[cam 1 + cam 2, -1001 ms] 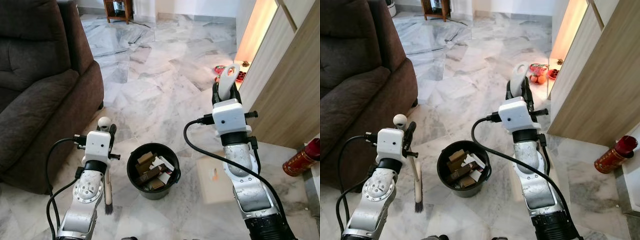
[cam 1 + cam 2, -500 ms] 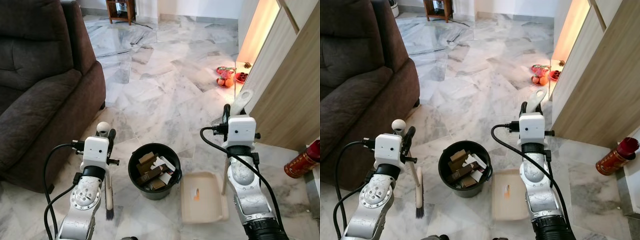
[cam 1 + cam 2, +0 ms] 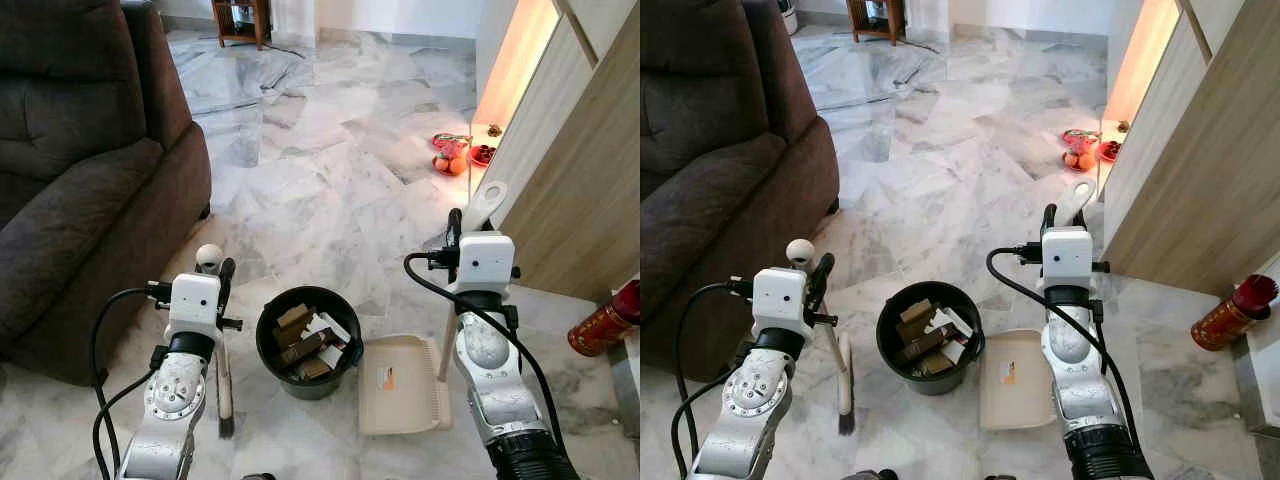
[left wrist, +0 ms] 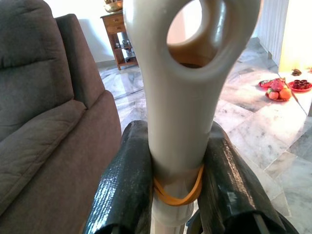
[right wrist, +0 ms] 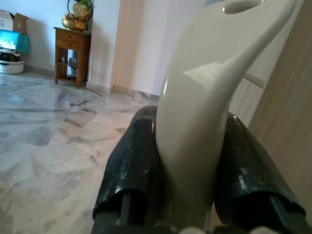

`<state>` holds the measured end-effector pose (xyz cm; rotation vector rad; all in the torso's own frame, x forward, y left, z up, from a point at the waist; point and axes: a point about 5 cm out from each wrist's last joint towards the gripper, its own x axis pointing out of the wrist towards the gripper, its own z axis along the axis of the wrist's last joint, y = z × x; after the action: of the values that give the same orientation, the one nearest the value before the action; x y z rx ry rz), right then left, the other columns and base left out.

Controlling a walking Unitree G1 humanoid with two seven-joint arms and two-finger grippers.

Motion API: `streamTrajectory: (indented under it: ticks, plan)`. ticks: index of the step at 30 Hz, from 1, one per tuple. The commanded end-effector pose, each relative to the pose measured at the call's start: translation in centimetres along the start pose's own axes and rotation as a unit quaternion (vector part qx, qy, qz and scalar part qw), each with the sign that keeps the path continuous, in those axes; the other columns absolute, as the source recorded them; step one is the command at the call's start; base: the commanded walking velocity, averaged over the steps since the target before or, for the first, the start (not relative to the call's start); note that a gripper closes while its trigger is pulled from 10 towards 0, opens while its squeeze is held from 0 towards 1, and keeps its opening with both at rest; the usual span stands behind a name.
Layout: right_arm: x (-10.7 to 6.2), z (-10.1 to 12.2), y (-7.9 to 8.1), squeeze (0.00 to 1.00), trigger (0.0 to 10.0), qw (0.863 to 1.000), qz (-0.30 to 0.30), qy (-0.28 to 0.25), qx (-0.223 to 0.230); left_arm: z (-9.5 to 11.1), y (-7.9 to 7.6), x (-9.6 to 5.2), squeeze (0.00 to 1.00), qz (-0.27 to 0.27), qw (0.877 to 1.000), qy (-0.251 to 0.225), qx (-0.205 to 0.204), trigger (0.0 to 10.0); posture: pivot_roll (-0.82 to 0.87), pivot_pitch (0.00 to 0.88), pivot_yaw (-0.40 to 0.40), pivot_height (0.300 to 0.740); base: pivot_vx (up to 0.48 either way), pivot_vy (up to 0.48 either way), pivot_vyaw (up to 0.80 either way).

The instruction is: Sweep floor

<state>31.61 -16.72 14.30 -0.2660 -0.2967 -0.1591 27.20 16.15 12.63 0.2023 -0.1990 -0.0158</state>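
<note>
Left gripper (image 4: 175, 180) clamped on brush handle (image 4: 178, 97), right gripper (image 5: 190, 170) clamped on dustpan (image 3: 403, 398) handle beside bin (image 3: 305, 340). Both light, stiff, smooth plastic; grip high on handles.

The room is evenly and brightly lit. A warm yellow glow is cast from a lit recess (image 3: 508, 55) beside the wooden cabinet (image 3: 575, 170), and soft reflections are seen on the polished marble floor (image 3: 320, 150). The dark sofa (image 3: 70, 170) is left in dull shade. The head views are sharp, without motion blur. In the wrist views, the near handles and black fingers (image 4: 124, 190) are slightly softened, and a glossy highlight is shown on the dustpan handle (image 5: 200, 97).
</note>
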Motion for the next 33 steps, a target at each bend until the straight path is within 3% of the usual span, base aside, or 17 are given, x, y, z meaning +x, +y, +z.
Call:
streamTrajectory:
  ticks: [1, 8, 33]
  plan:
    - [0.36, 0.63, -0.12, 0.00, 10.0, 1.000, -0.002, -0.020, 0.005, 1.13, 0.39, 0.38, 0.00, 0.006, 1.000, -0.031, 0.003, 10.0, 0.08, 0.156, 0.017, 0.740, 0.000, 0.000, 0.00]
    - [0.39, 0.61, 0.12, 0.00, 10.0, 1.000, 0.007, -0.022, 0.011, 1.28, 0.32, 0.54, 0.00, 0.005, 0.999, -0.034, 0.002, 10.0, 0.08, 0.161, 0.017, 0.740, 0.000, 0.000, 0.00]
    - [0.17, 0.44, 0.38, 0.00, 10.0, 0.999, 0.016, -0.023, 0.021, 1.33, 0.28, 0.68, 0.00, 0.004, 0.999, -0.036, -0.002, 10.0, 0.06, 0.166, 0.017, 0.740, -0.300, 0.000, 0.00]
